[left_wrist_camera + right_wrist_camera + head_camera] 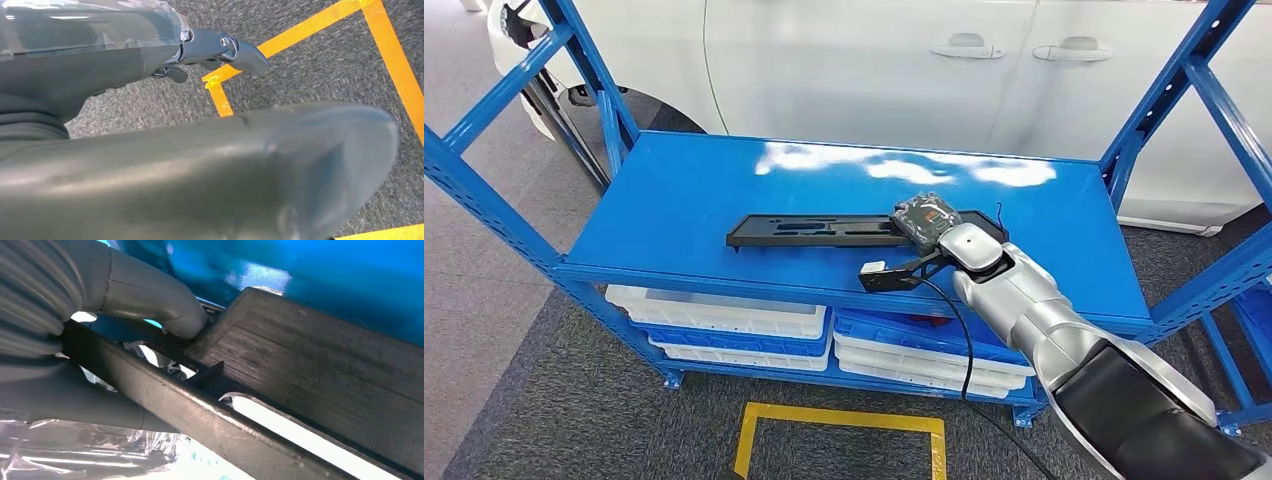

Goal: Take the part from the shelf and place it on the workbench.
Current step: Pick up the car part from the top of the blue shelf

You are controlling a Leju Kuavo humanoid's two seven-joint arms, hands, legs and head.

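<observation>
A long flat black part (pixel 814 230) with slots lies along the middle of the blue shelf board (pixel 704 185). My right hand (pixel 929 222) grips the part's right end. In the right wrist view the grey thumb (pixel 150 295) presses on the part (pixel 325 375) and the fingers curl around its rail from the other side. The part still rests on the board. My left hand (pixel 190 150) hangs over grey carpet, holding nothing, with its dark fingers (pixel 240 50) stretched out.
A white car (pixel 874 60) stands close behind the shelf. Blue uprights (pixel 484 190) frame both ends. White and blue bins (pixel 724 315) are stacked on the level below. A yellow taped square (pixel 844 420) marks the carpet in front.
</observation>
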